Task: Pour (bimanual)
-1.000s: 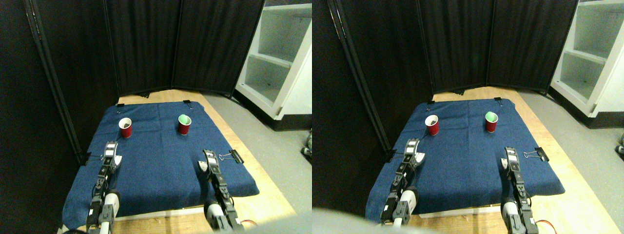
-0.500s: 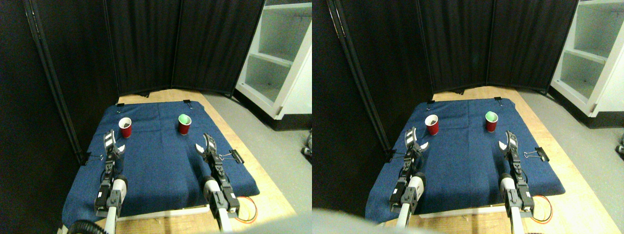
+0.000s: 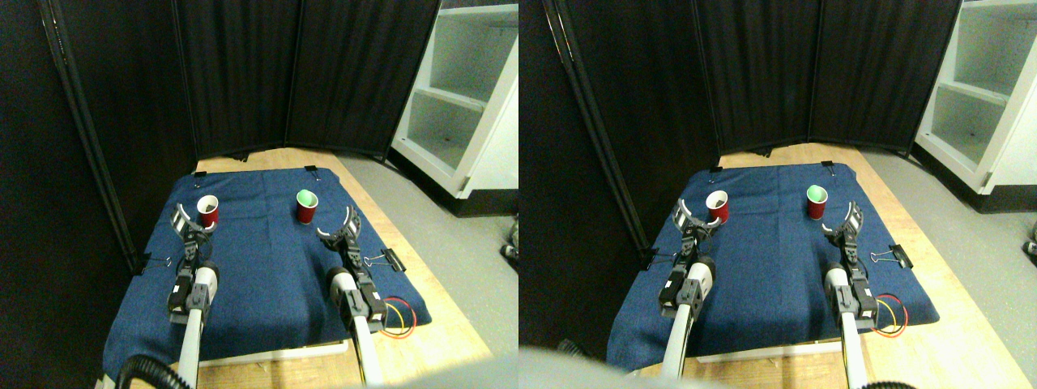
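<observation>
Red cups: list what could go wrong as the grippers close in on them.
1. The left gripper sits open right beside the left red cup, which holds something dark; a bump could tip it.
2. The right gripper is open, nearer and to the right of the green-lined cup; a misaligned approach might push it across the blue cloth.

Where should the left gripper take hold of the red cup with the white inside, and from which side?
Around the side wall, about mid-height, coming in level from the near side. The red cup with the white inside stands upright on the blue cloth, so its rim and tapered wall are free all round. The left gripper sits open just in front of it and to the left, not yet lined up. Too high a grip might crush the rim.
</observation>
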You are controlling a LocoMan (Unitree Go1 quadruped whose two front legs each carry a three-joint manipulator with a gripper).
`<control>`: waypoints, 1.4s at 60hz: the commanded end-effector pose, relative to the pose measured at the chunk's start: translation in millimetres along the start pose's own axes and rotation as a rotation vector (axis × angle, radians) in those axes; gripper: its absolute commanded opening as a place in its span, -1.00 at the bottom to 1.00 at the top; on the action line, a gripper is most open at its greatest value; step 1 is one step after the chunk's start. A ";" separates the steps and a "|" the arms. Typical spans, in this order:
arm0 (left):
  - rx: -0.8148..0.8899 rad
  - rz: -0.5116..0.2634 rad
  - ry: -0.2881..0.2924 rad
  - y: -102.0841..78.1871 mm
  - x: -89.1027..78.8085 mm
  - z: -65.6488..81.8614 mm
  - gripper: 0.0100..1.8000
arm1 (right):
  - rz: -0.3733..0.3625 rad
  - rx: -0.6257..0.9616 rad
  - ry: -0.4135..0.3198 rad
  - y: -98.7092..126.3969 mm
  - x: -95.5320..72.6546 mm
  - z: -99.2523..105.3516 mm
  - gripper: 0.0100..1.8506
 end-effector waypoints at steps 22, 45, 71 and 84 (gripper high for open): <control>-0.219 0.088 -0.033 12.8 18.5 -10.0 0.03 | -0.075 0.443 0.024 -7.8 26.0 -11.6 0.02; -0.356 0.119 -0.024 21.5 29.6 -10.5 -0.21 | -0.105 0.694 0.031 1.6 43.8 -22.9 0.04; -0.390 0.159 0.038 16.3 38.4 -25.5 -0.15 | -0.117 0.706 0.109 14.5 55.5 -44.5 0.03; -0.412 0.197 0.058 18.2 41.4 -35.8 -0.10 | -0.139 0.694 0.114 14.5 55.1 -51.3 0.07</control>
